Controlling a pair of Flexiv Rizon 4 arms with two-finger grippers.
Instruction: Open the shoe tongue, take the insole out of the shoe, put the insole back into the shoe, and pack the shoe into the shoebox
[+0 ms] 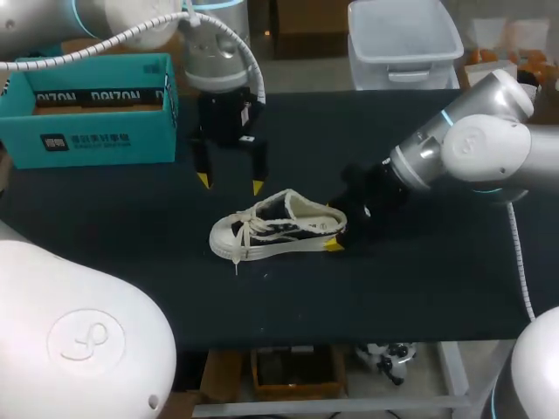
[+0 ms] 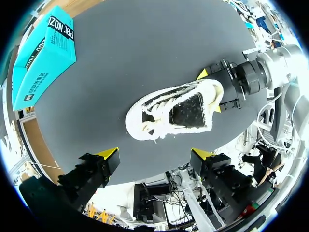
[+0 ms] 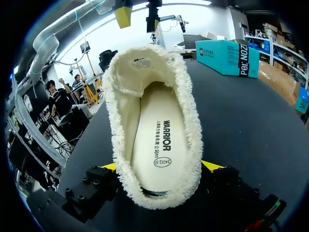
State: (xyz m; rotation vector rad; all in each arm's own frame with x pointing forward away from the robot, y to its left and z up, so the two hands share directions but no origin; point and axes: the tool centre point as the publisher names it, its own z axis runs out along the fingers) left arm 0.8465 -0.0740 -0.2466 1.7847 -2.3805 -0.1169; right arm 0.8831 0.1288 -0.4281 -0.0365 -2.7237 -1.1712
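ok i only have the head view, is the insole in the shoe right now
Observer: Yes. The right wrist view looks into the shoe from the heel, and the insole lies flat inside.
Operator: and is the right gripper on the heel
Observer: The right gripper has a yellow tip on each side of the heel, neither pressed against it.
Operator: left one touching anything
Observer: No. The left wrist view shows the left gripper open, with the shoe ahead of it, untouched.
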